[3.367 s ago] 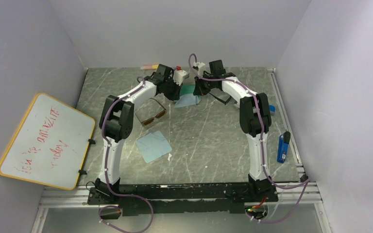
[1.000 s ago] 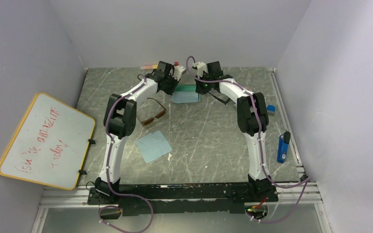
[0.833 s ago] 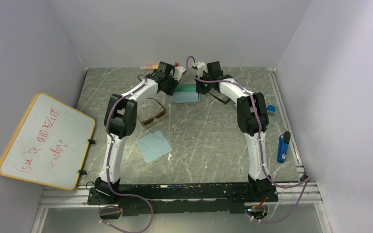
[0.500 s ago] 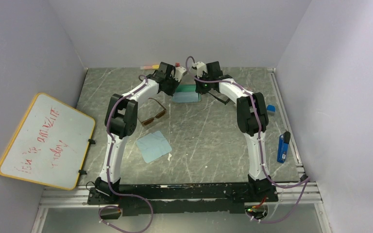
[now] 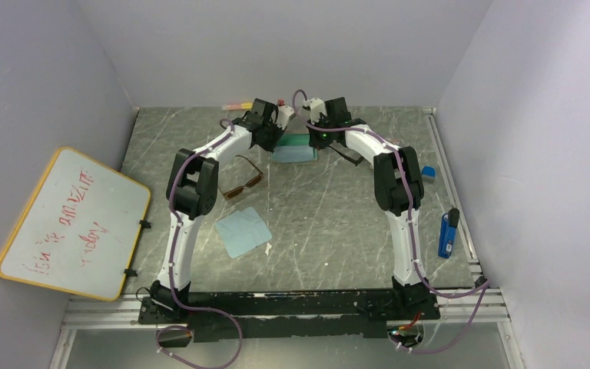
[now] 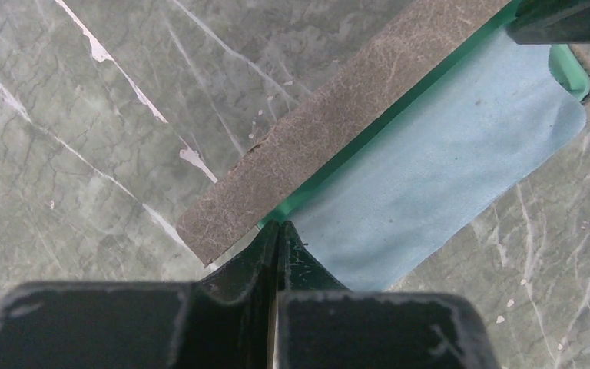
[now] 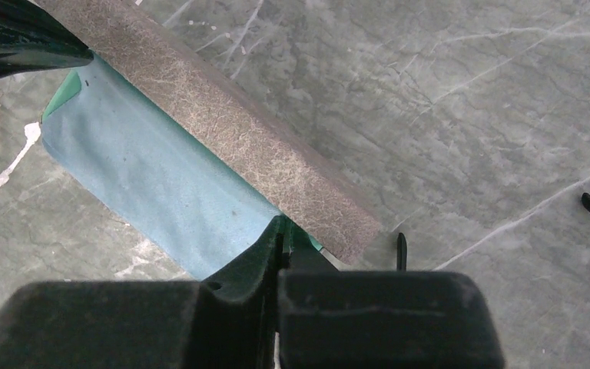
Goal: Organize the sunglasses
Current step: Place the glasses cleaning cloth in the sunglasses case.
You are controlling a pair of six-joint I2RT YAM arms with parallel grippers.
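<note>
The thin-framed sunglasses with brown-amber lenses (image 5: 243, 178) lie on the table beside the left arm. Of the black sunglasses, only the temples show by the right arm (image 5: 351, 156), with tips in the right wrist view (image 7: 401, 249). Both grippers are low at the far middle. My left gripper (image 5: 275, 137) (image 6: 278, 225) is shut on one corner of a light-blue cloth (image 6: 438, 154). My right gripper (image 5: 314, 140) (image 7: 283, 223) is shut on the other corner of that cloth (image 7: 154, 173). The cloth lies stretched flat over the green inside of an open brown-grey case (image 6: 338, 131) (image 7: 238, 138).
A second light-blue cloth (image 5: 243, 231) lies in the near left part of the table. A whiteboard (image 5: 73, 223) leans at the left wall. A blue tool (image 5: 447, 232) and a small blue block (image 5: 429, 171) sit at the right edge. Pink and yellow markers (image 5: 236, 105) lie at the back.
The cloth hung bunched between the grippers 3.4 s ago; now it lies flat and stretched on the case, farther back. Both grippers moved back and down. Over the last second almost nothing moved.
</note>
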